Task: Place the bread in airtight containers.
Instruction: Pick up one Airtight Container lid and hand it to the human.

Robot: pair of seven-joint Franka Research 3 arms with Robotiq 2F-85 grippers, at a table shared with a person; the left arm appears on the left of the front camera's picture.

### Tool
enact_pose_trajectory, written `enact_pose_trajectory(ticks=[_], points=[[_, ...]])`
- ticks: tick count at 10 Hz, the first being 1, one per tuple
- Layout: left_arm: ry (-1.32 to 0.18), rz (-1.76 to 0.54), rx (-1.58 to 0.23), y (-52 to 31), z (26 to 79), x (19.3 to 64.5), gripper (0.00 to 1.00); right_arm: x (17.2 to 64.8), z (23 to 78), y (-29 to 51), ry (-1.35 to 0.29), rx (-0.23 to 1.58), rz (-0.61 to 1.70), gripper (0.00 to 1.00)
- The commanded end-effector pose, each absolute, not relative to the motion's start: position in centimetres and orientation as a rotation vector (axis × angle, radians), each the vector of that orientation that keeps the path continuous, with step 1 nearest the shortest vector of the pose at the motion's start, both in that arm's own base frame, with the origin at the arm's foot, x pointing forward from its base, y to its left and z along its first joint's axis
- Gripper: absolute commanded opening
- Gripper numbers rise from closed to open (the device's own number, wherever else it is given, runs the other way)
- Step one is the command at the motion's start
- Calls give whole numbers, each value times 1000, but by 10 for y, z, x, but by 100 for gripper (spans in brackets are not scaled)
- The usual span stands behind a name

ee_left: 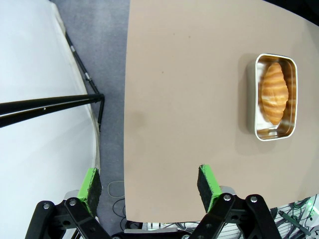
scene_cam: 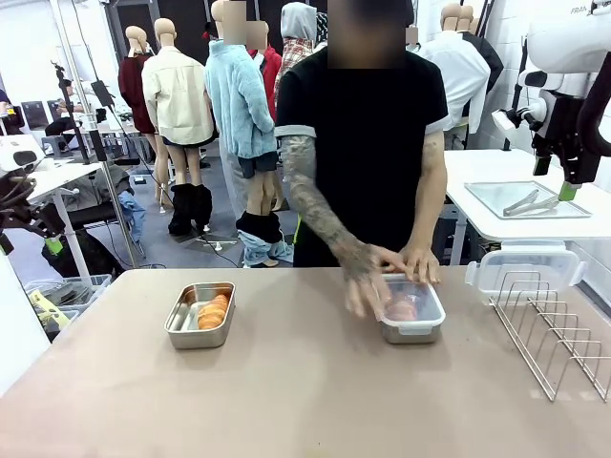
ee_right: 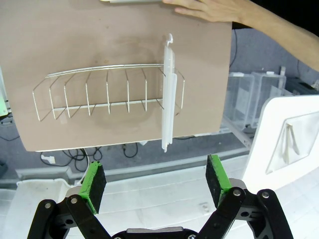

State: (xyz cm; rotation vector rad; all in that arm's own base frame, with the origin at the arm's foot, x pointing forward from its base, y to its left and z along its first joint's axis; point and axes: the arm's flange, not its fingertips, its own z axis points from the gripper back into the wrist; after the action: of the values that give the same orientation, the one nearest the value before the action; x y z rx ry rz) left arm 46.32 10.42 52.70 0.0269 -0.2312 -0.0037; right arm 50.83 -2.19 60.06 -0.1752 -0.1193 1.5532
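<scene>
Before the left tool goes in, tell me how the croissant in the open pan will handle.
The croissant looks light and flaky, so it probably crushes under a firm squeeze. Its glossy ridged crust may slip against the pads. It lies lengthwise in the narrow steel pan, so the walls likely crowd the tool and the pan may slide.

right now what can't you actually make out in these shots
- Lidded container, front view: the person's hands and the lid hide most of what lies inside; only a pinkish blur shows.
- Whether that lid is snapped shut: hands cover it.
- Open container, front view: the bread is small; the left wrist view shows it better.
- Spare lid in the wire rack, right wrist view: seen edge-on.
</scene>
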Motion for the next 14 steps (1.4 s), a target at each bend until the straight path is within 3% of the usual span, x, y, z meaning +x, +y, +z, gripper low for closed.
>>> enact_pose_trajectory(ticks=[1, 14], points=[[-229, 13, 41, 104, 528, 462, 100, 506, 602, -22, -112, -171, 1562, 100], [-229, 13, 41, 104, 528, 462, 100, 508, 601, -22, -119, -175, 1553, 100]])
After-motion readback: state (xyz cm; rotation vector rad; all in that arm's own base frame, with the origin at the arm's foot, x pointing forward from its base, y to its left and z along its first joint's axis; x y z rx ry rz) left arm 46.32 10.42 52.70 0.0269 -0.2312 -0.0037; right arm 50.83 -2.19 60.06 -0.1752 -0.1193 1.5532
